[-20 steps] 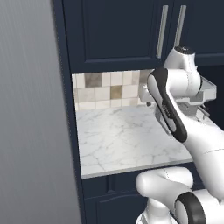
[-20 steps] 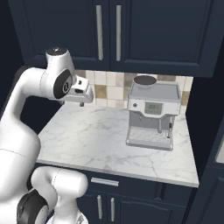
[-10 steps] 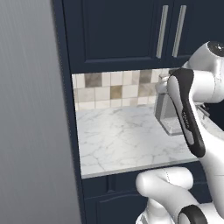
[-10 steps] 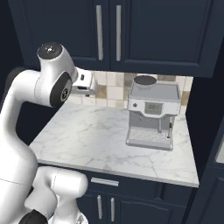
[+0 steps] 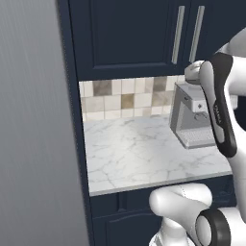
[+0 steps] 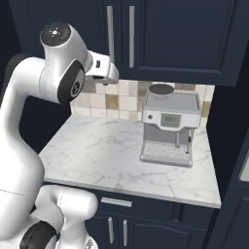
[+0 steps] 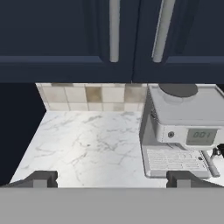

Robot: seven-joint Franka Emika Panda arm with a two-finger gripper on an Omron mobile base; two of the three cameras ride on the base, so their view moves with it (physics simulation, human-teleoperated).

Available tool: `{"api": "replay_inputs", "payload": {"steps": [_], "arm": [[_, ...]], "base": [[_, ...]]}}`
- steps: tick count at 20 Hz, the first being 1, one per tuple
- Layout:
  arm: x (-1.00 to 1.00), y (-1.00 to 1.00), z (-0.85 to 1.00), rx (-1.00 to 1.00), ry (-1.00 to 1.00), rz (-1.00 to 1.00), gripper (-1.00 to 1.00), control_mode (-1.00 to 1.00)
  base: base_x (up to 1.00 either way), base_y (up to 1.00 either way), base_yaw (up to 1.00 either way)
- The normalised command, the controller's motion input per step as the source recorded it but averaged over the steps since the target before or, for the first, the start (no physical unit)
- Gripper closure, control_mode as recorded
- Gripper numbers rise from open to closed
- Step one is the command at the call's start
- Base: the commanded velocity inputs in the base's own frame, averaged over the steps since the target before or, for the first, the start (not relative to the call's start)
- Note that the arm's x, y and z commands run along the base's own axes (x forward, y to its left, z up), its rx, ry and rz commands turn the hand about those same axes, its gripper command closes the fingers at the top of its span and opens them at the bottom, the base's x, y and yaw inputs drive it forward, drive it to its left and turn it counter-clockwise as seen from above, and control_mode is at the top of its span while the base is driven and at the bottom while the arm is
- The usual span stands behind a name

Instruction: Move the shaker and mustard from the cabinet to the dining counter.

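The cabinet [image 6: 185, 34] is the navy upper unit, and both of its doors are shut. It also appears in the left base view [image 5: 134, 38] and the hand view [image 7: 65, 35]. The shaker and the mustard are hidden. The dining counter is out of view. My gripper [image 6: 113, 74] is raised just below the cabinet's left silver bar handle [image 6: 110, 34], a little in front of the doors. In the hand view my gripper [image 7: 112, 178] is open with nothing between its fingertips [image 7: 41, 177]. It faces the two handles [image 7: 114, 30] from a short distance.
A grey coffee machine [image 6: 170, 129] stands at the right of the short marble worktop [image 6: 97, 155], against the tiled backsplash [image 6: 116, 99]. A tall grey panel [image 5: 33, 144] fills the left side. Navy lower cabinets [image 6: 146, 219] run under the worktop.
The arm has lifted and swung the hand up and to the right, from worktop height to just under the cabinet handles. The jaws have opened slightly wider.
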Motion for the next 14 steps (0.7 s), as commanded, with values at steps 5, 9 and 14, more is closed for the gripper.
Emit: {"api": "replay_inputs", "payload": {"steps": [5, 9, 14], "arm": [[0.11, -0.31, 0.33, 0.0, -0.2, -0.08, -1.0, -1.0], [0.24, -0.49, 0.23, 0.0, -0.15, -0.09, -1.0, -1.0], [0.48, -0.33, 0.12, 0.0, -0.04, -0.06, -1.0, -1.0]], "base": [[0.0, 0.0, 0.0], [0.0, 0.0, 0.0], [0.0, 0.0, 0.0]]}}
